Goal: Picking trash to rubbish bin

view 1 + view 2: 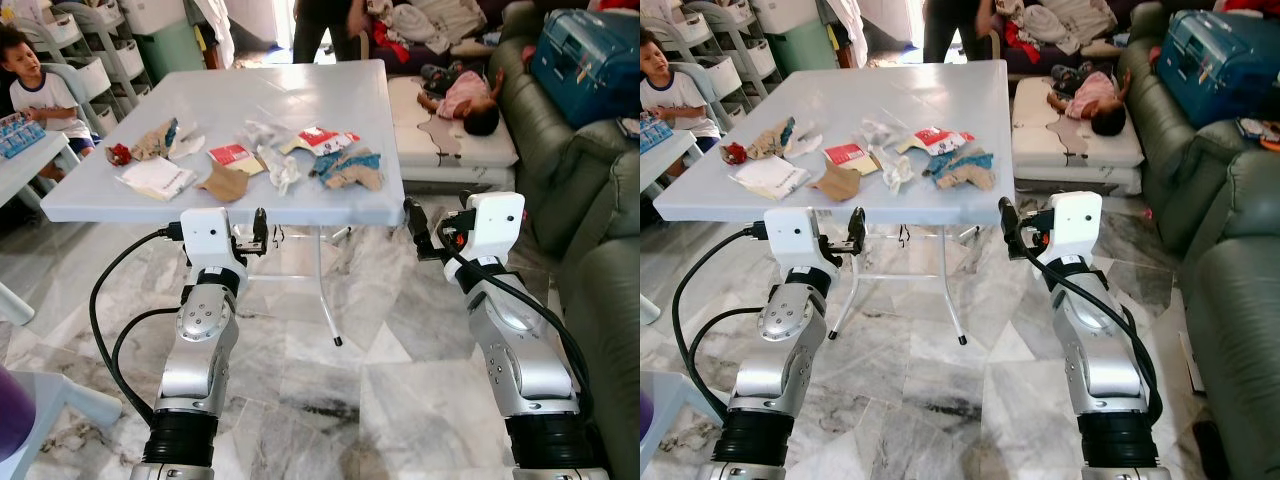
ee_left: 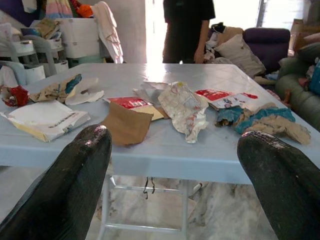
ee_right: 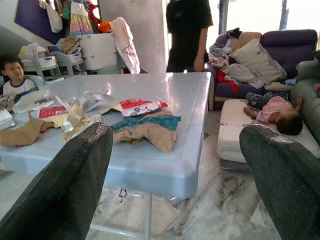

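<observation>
2 robot hands sit just in front of and above the near edge of a pale blue worktop [image 1: 110, 200], the left hand [image 1: 258, 228] and right hand [image 1: 412, 215] both spread wide and holding nothing. Scattered trash lies across the worktop's near half: a brown paper scrap [image 1: 225, 182], a crumpled wrapper [image 1: 280, 168], a red-and-white packet [image 1: 322, 139] and teal-and-tan scraps [image 1: 350, 170]. Open marble floor [image 1: 330, 390] runs beneath. 1 standing person [image 2: 187, 27] beyond the far edge is cut off at the shoulders.
</observation>
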Controlling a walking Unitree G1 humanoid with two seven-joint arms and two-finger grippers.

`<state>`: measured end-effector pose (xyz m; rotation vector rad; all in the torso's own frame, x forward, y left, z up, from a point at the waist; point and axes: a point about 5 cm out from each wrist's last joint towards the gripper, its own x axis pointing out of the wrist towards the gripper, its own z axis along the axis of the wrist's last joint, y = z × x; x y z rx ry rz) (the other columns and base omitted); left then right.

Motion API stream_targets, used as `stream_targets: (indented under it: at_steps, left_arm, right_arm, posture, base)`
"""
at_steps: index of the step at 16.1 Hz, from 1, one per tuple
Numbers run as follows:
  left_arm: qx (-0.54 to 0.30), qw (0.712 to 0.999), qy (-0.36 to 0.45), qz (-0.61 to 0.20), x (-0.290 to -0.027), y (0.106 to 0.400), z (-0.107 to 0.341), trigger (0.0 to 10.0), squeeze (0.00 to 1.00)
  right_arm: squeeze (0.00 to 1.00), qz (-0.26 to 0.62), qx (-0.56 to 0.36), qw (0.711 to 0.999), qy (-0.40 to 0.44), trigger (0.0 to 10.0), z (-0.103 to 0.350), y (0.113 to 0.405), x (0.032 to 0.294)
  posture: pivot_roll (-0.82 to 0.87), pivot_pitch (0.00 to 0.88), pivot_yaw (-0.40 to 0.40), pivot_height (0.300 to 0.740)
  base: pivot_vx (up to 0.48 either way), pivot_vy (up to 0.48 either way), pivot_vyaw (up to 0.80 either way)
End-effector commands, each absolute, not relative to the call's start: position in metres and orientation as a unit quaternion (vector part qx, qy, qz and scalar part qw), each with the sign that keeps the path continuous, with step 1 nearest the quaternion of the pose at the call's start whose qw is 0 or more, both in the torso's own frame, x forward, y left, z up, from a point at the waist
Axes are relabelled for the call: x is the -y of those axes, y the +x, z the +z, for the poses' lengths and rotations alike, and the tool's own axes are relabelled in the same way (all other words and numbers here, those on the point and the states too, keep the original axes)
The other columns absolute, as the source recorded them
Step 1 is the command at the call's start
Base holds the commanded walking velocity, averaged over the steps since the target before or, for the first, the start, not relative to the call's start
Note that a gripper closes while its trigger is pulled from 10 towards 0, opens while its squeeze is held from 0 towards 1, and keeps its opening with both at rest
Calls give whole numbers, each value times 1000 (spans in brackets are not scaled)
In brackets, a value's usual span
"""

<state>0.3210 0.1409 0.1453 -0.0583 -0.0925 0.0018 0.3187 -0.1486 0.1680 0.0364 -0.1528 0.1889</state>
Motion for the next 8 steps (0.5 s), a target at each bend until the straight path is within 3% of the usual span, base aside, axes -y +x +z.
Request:
stream_targets:
  at_steps: [1, 8]
  left_arm:
    - [53, 998, -34, 3, -144, 320, 148, 10000, 0]
    - [49, 998, -38, 2, -142, 321, 146, 10000, 0]
  right_arm:
    - [0, 103, 87, 991, 13, 10000, 173, 318, 146]
    - [0, 117, 88, 989, 5, 10000, 174, 316, 143]
  posture:
    - [-17, 0, 43, 740]
    - [-23, 0, 40, 740]
  base:
    - [307, 0, 0]
    - [322, 0, 0]
